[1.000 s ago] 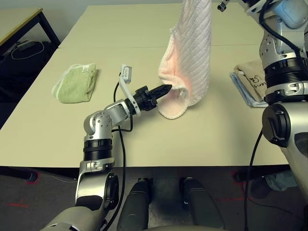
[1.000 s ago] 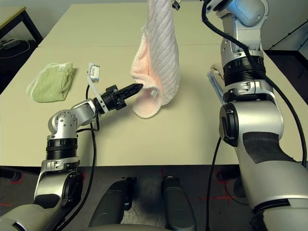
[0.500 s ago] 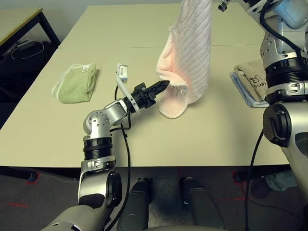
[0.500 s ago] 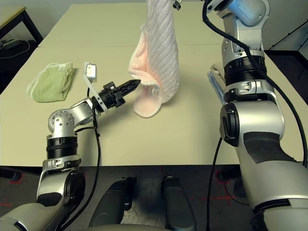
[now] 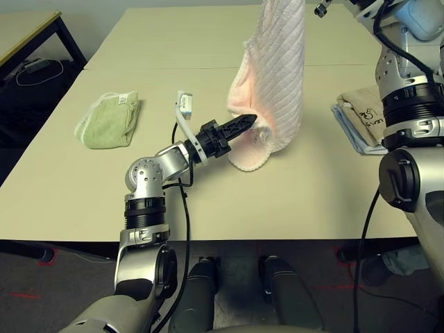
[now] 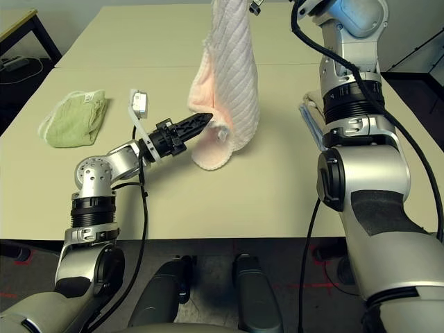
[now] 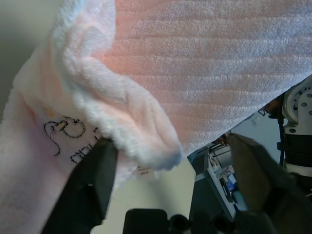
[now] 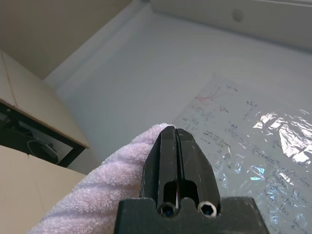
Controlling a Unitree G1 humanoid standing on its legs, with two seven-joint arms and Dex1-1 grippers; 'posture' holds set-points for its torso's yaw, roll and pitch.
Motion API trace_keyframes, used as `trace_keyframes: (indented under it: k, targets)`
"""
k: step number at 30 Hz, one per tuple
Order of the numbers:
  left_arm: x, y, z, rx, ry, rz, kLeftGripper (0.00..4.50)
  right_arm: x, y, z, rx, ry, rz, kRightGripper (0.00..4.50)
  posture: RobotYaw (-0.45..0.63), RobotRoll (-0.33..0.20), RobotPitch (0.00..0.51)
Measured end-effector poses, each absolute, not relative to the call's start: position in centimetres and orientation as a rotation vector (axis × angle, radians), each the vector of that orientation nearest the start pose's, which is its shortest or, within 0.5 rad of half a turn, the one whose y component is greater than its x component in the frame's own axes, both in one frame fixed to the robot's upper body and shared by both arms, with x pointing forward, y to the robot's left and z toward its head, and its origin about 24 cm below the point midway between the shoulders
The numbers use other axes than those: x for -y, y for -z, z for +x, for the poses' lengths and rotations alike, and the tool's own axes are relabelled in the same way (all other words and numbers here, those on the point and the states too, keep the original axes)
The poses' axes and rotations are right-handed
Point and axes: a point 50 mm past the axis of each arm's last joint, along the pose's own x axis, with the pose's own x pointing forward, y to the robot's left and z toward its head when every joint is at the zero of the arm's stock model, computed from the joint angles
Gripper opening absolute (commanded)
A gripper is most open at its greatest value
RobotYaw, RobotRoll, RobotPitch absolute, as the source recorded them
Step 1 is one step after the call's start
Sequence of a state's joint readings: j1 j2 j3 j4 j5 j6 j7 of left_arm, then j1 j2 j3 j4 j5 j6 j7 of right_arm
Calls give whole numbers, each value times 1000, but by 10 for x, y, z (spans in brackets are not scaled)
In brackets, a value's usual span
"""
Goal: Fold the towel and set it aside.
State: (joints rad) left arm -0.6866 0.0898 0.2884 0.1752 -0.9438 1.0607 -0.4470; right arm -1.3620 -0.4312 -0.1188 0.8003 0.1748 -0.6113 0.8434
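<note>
Worktop (image 5: 291,201): beige, bare along its near edge.
Towel (image 5: 274,76): pink, hanging mid-worktop, lowest fold resting on it.
Right gripper (image 8: 178,161): fingers pressed together on the towel's top.
Left gripper (image 5: 244,123): at the towel's curled lower edge, fingers (image 7: 95,183) spread, one behind that edge.
Left edge: green towel (image 5: 109,119).
Right edge: beige towel (image 5: 361,104).

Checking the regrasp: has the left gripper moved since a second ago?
Yes. The left gripper has shifted right and slightly up, away from the green towel and against the hanging pink towel, and now stands open.
</note>
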Motion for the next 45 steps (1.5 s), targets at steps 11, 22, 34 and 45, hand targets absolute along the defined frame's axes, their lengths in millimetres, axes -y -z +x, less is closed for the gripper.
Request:
trace_keyframes:
  k: [11,22,34,45]
  targets:
    - [-96,-160,328,-282,998,-818,677,150,-376,347,1091,-695,-589,0,10,0,83]
    - [-96,-157,330,-285,986,-815,39,150,-376,347,1091,-695,-588,0,15,0,81]
    - [-162,-187,337,-80,744,-603,39,189,-327,370,853,-573,-525,0,40,0,93]
    - [-202,-217,334,40,603,-502,39,223,-278,377,619,-517,-602,0,41,0,97]
